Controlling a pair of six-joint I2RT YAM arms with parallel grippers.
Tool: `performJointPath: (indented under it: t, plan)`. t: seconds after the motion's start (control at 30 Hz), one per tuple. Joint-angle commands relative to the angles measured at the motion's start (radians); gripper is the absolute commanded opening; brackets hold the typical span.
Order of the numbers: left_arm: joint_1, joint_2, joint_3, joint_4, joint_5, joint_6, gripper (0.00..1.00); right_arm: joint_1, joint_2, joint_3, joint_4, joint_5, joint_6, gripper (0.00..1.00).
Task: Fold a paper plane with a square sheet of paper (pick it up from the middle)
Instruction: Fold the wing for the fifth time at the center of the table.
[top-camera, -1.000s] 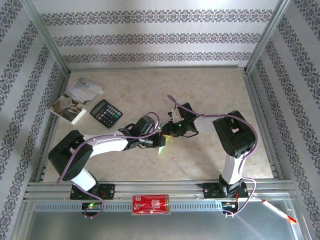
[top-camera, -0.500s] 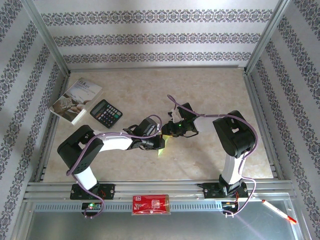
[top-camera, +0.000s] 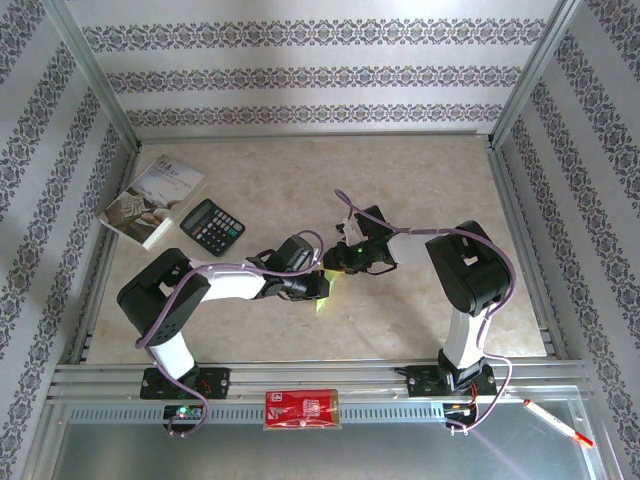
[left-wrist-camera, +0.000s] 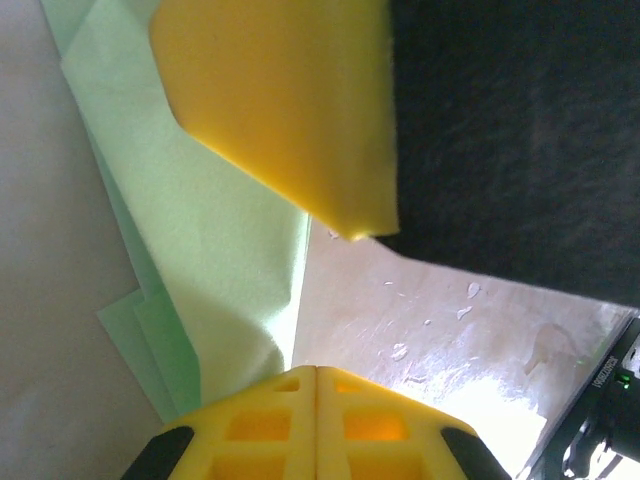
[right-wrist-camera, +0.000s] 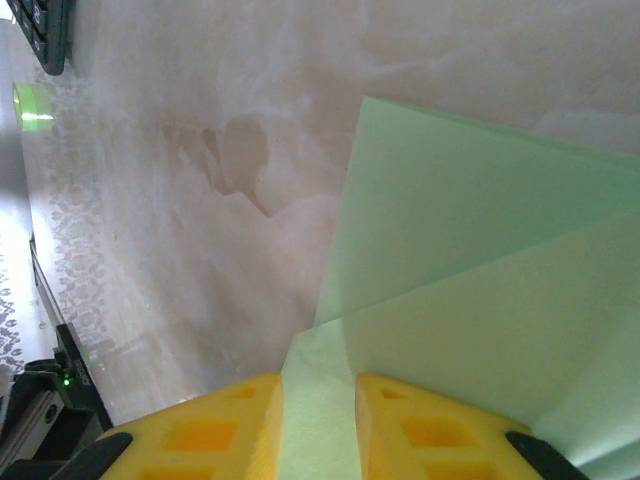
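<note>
Near the middle of the desk (top-camera: 420, 190) the two arms meet over the sheet of paper (top-camera: 324, 297), a light green piece already folded into several overlapping layers and lying between the two end effectors. The left end effector (left-wrist-camera: 317, 372) is clenched, its yellow fingers pressed together with no gap, and a folded edge of the green sheet passes left of the seam between them, behind the left finger, so it does not appear pinched there. In the same wrist view a yellow finger (left-wrist-camera: 280, 110) of the other arm lies over the paper's far part. The right end effector (right-wrist-camera: 318, 382) has its fingers standing a little apart with a strip of green paper in the gap between them; whether they press on it I cannot tell. At the desk's far left a black calculator (top-camera: 212, 226) lies just beside a grey-white booklet (top-camera: 152, 198). A red flat packet (top-camera: 302, 409) lies on the metal rail at the near edge, and a pen (top-camera: 558, 422) lies off to the near right.
</note>
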Motion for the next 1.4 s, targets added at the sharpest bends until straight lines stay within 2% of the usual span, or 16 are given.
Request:
performJointPath:
  t: [0.0, 1.37]
  plan:
    - [0.010, 0.032, -0.023, 0.042, 0.032, 0.010, 0.06, 0.003, 0.022, -0.016, -0.034, 0.052, -0.026, 0.27]
    - [-0.091, -0.036, -0.131, -0.048, 0.141, -0.021, 0.06, 0.004, 0.018, -0.020, -0.070, 0.092, -0.028, 0.25]
